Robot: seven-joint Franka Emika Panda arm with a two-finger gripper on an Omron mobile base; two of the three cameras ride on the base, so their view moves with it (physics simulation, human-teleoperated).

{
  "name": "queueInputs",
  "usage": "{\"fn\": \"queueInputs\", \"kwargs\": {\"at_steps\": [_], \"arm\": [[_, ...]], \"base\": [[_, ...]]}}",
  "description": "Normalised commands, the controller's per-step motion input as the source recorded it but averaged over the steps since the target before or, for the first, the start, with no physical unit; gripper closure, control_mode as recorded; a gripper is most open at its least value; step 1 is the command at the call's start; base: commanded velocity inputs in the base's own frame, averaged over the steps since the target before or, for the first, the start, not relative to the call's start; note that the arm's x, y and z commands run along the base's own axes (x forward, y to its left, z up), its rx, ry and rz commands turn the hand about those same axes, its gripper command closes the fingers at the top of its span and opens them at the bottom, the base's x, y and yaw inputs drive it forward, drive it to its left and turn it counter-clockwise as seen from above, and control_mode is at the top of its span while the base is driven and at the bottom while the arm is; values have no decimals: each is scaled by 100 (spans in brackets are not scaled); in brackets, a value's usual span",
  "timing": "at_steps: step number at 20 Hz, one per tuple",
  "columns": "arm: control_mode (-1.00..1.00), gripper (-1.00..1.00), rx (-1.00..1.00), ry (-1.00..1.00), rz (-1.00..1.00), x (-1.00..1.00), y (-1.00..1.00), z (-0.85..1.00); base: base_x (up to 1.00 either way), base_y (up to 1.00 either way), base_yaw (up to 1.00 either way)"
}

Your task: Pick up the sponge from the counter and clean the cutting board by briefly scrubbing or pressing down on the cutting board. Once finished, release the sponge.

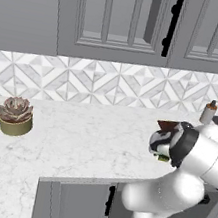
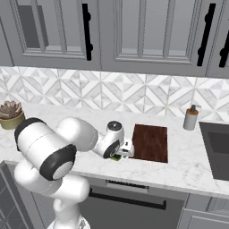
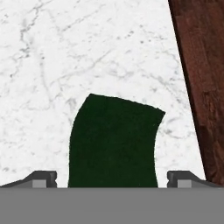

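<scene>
The dark green sponge [image 3: 113, 140] lies flat on the white marble counter [image 3: 65, 52], just left of the reddish-brown cutting board [image 3: 199, 78] and apart from it. My gripper [image 3: 113, 177] hangs low over the sponge, open, with one fingertip on each side and a small gap to each. From the right base view, the gripper [image 2: 125, 151] is at the board's [image 2: 151, 142] left edge, and the sponge's yellow-green side [image 2: 117, 157] peeks out beneath the hand. In the left base view my arm hides most of the board [image 1: 168, 125].
A potted succulent [image 1: 15, 115] stands far left on the counter. A soap bottle [image 2: 191, 117] stands by the wall beyond the board, next to the dark sink [image 2: 217, 150]. Grey wall cabinets hang above; the counter's front edge runs close in front of the sponge.
</scene>
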Motion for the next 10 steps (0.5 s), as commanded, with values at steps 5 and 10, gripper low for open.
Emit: {"fn": "queueInputs", "kwargs": {"at_steps": [5, 10], "arm": [[-100, 100, 0, 8, 0, 35, 0, -52], [-100, 100, -2, 1, 1, 4, -1, -47]], "base": [[0, 0, 0], [0, 0, 0]]}}
